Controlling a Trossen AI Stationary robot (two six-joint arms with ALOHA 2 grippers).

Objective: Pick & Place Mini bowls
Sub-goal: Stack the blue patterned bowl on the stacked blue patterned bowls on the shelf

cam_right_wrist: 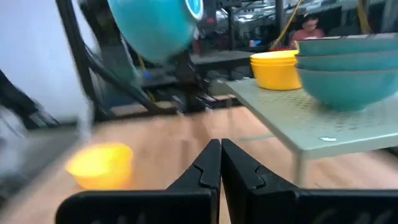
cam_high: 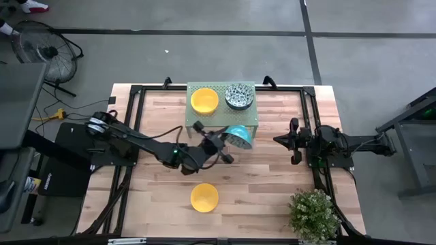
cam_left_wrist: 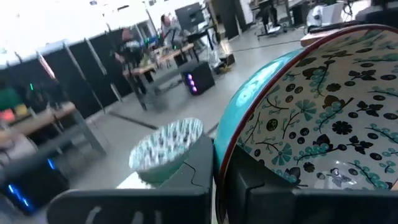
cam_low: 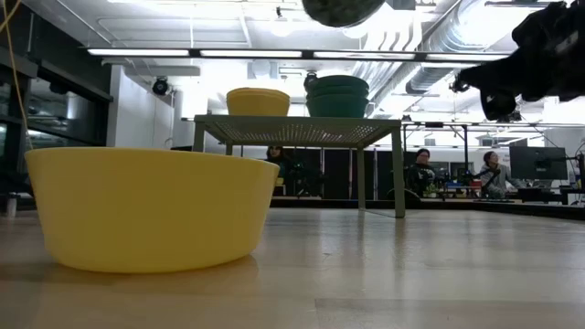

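On the pale green rack (cam_high: 221,117) rest a stack of yellow mini bowls (cam_high: 204,101) and a stack of patterned teal mini bowls (cam_high: 239,96). My left gripper (cam_high: 228,140) is shut on another patterned teal mini bowl (cam_high: 238,136), in the air beside the rack's near right corner. A single yellow mini bowl (cam_high: 204,197) sits on its base on the table toward the near edge. My right gripper (cam_right_wrist: 220,163) waits shut at the table's right side with nothing in it. In the low view only the underside of the held bowl (cam_low: 343,9) shows, at the top edge. My left gripper holds the patterned bowl by its rim (cam_left_wrist: 221,163), one finger inside against the patterned face and one outside on the teal wall (cam_left_wrist: 261,93). The fingers reach in about level from the table's left. The bowl is lifted clear and tipped onto its side.
The rack stands on thin legs (cam_low: 398,178) at the table's far middle, with open room under it. A potted plant (cam_high: 313,214) stands at the near right corner. Black frame rails (cam_high: 133,129) run along both table sides. People sit at desks in the room beyond.
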